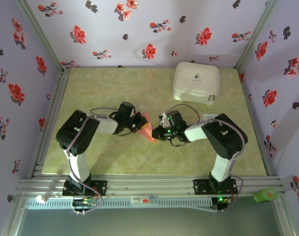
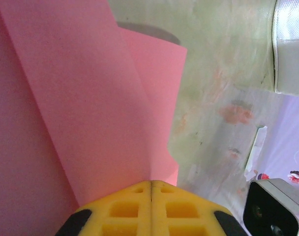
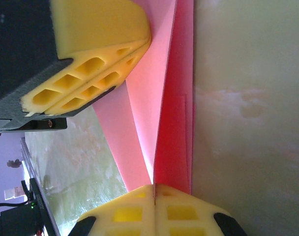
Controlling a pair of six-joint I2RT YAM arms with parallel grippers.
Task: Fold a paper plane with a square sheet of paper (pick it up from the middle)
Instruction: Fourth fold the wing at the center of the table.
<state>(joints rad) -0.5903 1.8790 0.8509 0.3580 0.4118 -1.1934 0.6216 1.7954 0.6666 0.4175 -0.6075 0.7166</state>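
The left pincer (image 2: 151,183) and the right pincer (image 3: 154,187) are both clamping the partly folded paper (image 1: 146,129), holding it between them over the middle of the desk (image 1: 90,88). It is looking very light, thin and floppy, easy to tear; gripping on the crease, where layers are stiffening it, seems safest.

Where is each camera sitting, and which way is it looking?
Top camera: up high behind the arms, looking down on the table; both arms show, left gripper and right gripper meeting at the salmon-red paper.
Left wrist camera: on the left arm, looking past its own shut gripper at the paper, white case beyond.
Right wrist camera: on the right arm, looking past its own shut gripper at the paper and the left gripper.
Shared: both wrist views show the pinched paper.
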